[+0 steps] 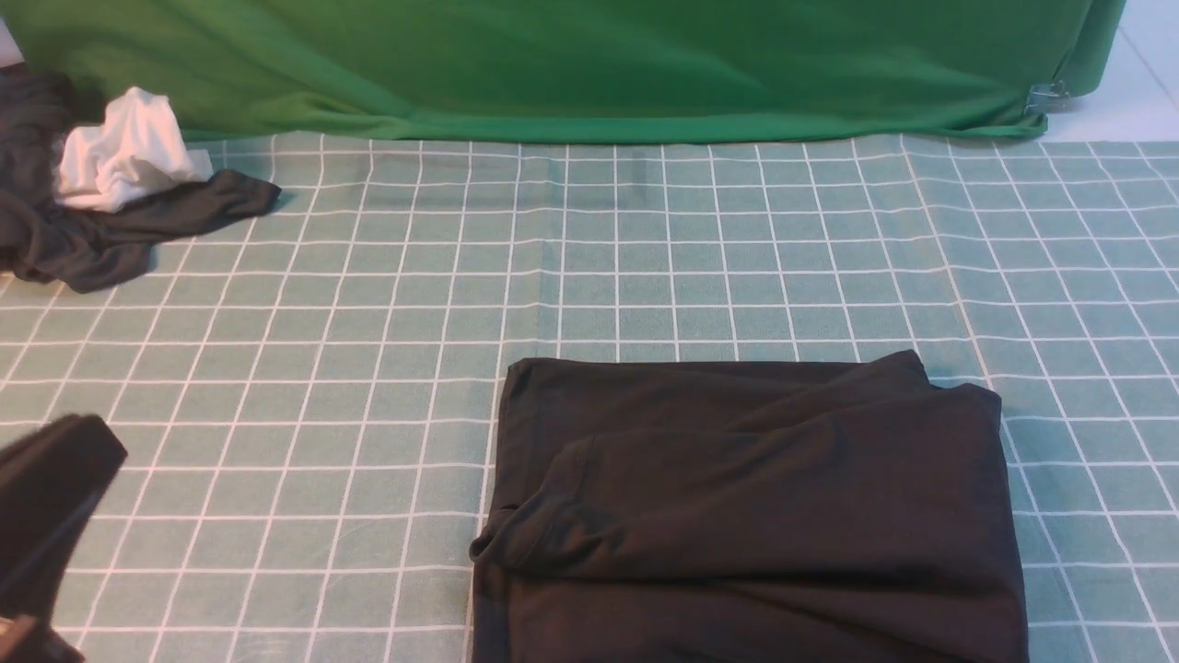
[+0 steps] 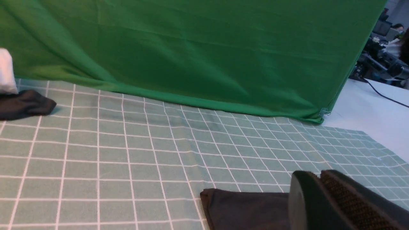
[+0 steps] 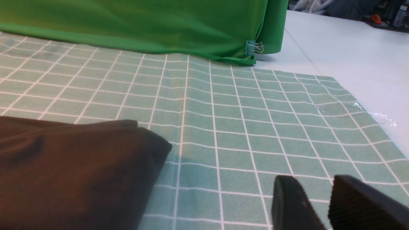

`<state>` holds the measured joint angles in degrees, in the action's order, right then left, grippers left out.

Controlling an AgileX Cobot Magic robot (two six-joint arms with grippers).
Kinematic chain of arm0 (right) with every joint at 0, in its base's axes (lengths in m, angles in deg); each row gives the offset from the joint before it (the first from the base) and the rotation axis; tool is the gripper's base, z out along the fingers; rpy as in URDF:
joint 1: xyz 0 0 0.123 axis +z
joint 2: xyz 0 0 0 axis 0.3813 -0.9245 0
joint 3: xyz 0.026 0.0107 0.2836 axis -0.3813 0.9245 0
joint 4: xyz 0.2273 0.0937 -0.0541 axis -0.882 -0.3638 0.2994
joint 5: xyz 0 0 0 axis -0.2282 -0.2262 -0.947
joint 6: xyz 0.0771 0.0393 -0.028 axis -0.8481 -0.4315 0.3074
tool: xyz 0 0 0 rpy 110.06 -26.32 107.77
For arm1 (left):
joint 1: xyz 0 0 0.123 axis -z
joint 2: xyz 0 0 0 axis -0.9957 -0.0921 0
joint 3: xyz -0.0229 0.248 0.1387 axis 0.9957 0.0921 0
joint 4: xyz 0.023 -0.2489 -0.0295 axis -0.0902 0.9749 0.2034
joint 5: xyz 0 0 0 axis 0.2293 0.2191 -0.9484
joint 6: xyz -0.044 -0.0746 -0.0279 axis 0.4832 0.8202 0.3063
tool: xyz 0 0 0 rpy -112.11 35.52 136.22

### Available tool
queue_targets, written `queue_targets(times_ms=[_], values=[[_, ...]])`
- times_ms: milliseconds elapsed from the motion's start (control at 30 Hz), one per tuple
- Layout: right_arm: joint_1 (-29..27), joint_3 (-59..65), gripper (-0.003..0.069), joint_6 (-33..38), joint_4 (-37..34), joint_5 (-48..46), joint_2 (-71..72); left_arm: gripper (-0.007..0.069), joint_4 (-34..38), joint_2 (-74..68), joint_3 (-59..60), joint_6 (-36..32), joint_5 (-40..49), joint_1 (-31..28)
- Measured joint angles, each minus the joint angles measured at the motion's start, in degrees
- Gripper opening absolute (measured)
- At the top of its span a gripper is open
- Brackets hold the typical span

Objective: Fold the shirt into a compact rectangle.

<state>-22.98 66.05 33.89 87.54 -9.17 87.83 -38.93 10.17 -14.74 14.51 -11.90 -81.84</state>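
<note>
A: How do the jaws stand?

B: The left gripper (image 2: 319, 191) is closed, pads pressed together on nothing. The right gripper (image 3: 322, 201) shows a narrow gap, empty, above the checked tablecloth (image 3: 243, 127).

A: And the shirt (image 1: 755, 516)?

B: Folded into a soft, matte black rectangle, a cuffed sleeve across its top, lying just beside both grippers, between them, touching neither.
</note>
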Motion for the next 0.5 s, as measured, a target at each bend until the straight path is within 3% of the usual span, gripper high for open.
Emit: queue_targets(times_ms=[267, 500], values=[[0.0, 0.0, 0.0216, 0.0, 0.0, 0.0, 0.0, 0.0013, -10.4, 0.0, 2.8, 0.0, -0.1, 0.0], [0.0, 0.0, 0.0235, 0.0, -0.1, 0.0, 0.0, 0.0013, -14.3, 0.0, 5.1, 0.0, -3.6, 0.0]])
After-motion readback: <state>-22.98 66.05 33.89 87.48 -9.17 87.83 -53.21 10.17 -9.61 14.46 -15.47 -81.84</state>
